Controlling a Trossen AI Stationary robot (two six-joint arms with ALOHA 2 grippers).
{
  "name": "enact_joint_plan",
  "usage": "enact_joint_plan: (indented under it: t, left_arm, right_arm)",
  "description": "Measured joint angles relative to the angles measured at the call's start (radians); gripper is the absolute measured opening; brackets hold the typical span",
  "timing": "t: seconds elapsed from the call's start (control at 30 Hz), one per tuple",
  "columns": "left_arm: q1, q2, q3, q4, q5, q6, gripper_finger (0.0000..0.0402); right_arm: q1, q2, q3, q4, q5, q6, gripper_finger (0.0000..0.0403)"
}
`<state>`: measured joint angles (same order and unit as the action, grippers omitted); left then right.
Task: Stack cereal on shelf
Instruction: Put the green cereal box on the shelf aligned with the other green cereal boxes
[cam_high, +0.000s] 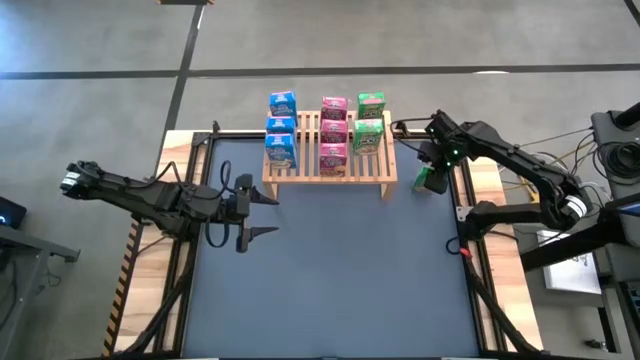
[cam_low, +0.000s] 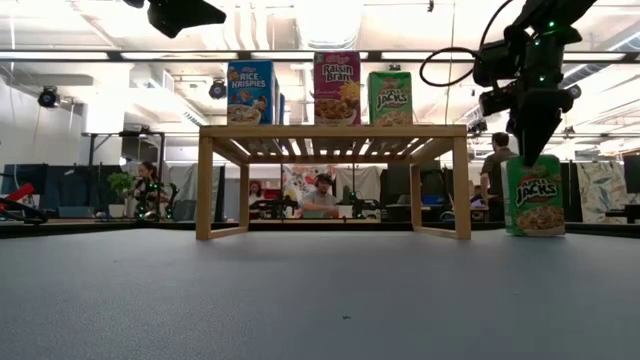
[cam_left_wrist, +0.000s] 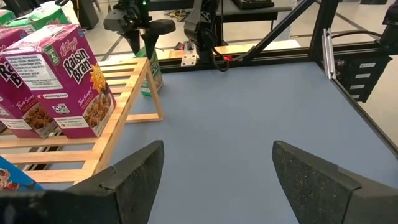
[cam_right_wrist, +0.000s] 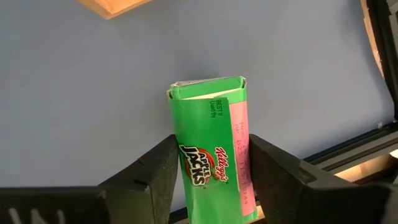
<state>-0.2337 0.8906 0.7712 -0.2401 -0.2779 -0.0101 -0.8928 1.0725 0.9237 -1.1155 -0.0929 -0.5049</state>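
The light-wood shelf (cam_high: 308, 168) stands at the table's far middle. On it are three blue cereal boxes (cam_high: 281, 127), three pink ones (cam_high: 333, 132) and two green ones (cam_high: 369, 121). A third green cereal box (cam_low: 533, 195) stands upright on the tabletop just right of the shelf. My right gripper (cam_low: 525, 150) is over this box and shut on it. My left gripper (cam_high: 275, 216) is open and empty over the table's left part, near the shelf's left leg. It is level and points toward the table's right edge. My right gripper pinches the green box between its two fingers (cam_right_wrist: 155, 180), one on each broad face, with the narrow top turned toward the wrist camera. The fingers come from above, slanting down, and hold the box near its top end (cam_low: 530, 162). The box stands upright, its bottom on the tabletop.
Black frame rails run along the table's left side (cam_high: 190, 190) and right side (cam_high: 465, 200). Cables lie behind the right arm (cam_high: 410, 127). The dark tabletop (cam_high: 330, 270) stretches in front of the shelf. People sit in the room beyond (cam_low: 322, 195).
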Motion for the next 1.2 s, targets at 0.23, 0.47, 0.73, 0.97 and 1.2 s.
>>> enact_joint_plan:
  t: [0.23,0.47,0.73,0.97,1.2]
  left_arm:
    - [0.000,0.000,0.000,-0.006,0.000,-0.003,0.0284]
    - [0.000,0.000,0.000,-0.010,0.000,-0.003,0.0284]
    - [-0.005,0.000,-0.029,-0.017,0.000,-0.019,0.0284]
    - [-0.005,-0.019,-0.089,0.043,-0.001,0.040,0.0284]
    - [-0.005,-0.052,-0.094,0.077,-0.002,0.101,0.0284]
  right_arm:
    - [0.000,-0.003,0.000,-0.007,0.000,0.010,0.0155]
    - [0.000,-0.014,0.083,-0.105,-0.009,0.050,0.0152]
    - [0.024,-0.057,0.251,-0.226,-0.024,0.127,0.0151]
    - [0.063,-0.106,0.384,-0.285,-0.114,0.205,0.0150]
    - [0.138,-0.136,0.492,-0.292,-0.157,0.315,0.0150]
